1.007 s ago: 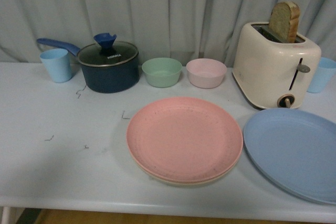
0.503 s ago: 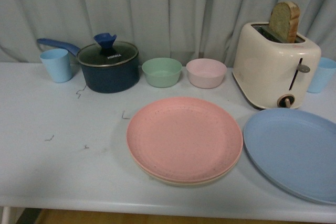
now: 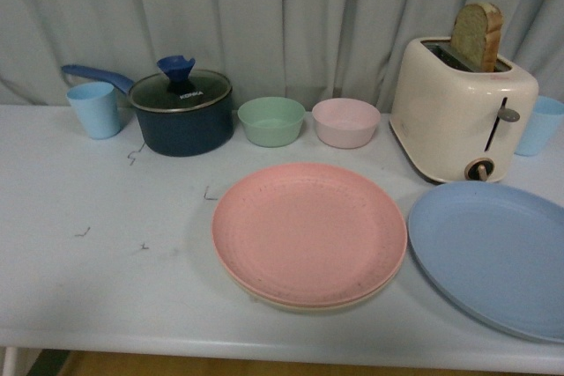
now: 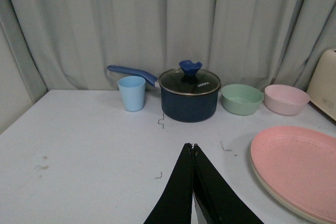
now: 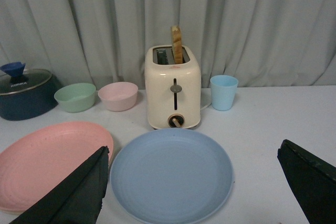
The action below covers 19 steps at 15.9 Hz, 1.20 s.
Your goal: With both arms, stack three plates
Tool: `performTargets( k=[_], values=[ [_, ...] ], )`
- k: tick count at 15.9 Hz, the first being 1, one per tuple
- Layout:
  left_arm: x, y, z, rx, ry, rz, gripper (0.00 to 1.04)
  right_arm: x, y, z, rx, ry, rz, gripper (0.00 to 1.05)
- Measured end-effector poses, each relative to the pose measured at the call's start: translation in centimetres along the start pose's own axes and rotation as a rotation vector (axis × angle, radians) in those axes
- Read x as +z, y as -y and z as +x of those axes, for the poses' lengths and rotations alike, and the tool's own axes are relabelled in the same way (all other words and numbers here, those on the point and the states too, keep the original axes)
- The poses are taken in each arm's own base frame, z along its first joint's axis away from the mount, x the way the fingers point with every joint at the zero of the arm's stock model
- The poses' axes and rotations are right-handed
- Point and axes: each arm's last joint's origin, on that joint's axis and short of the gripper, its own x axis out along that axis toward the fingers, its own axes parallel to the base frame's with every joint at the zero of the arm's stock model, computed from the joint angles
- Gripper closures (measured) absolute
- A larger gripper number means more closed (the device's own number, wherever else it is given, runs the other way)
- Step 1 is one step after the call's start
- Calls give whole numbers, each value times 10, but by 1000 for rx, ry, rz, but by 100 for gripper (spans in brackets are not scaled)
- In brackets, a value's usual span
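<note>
The pink plate [image 3: 308, 233] lies on top of the beige plate [image 3: 291, 303] at the table's middle; only the beige rim shows under it. The blue plate [image 3: 493, 254] lies alone to their right, in front of the toaster. Neither arm shows in the front view. In the left wrist view my left gripper [image 4: 193, 146] is shut and empty above bare table, left of the pink plate [image 4: 296, 169]. In the right wrist view my right gripper [image 5: 193, 153] is wide open over the blue plate [image 5: 170, 174], its fingers [image 5: 79, 190] either side of it, touching nothing.
A cream toaster [image 3: 461, 112] with a slice of bread stands behind the blue plate. A green bowl [image 3: 271, 121], a pink bowl [image 3: 345, 122], a dark blue lidded pot [image 3: 181, 110] and two light blue cups [image 3: 93, 108] line the back by the curtain.
</note>
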Motion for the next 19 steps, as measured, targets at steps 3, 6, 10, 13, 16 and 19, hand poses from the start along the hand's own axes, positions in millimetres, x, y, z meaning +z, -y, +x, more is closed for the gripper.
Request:
performTargets(
  k=[3,6,10,13,16,19],
  values=[
    [0,0,-4,0,0,0,103,0,0,0,0,0,0,6],
    [0,0,-7,0,-1,0,103,0,0,0,0,0,0,6],
    [0,0,-10,0,0,0,103,0,0,0,0,0,0,6],
    [-3,0,-13,0,-26,0,103,0,0,0,0,0,0,6],
    [-4,0,-21,-2,-18,0,103,0,0,0,0,1,0,6],
    [-3,0,-21,0,-10,-1,97,0,0,0,0,0,0,6]
  ],
)
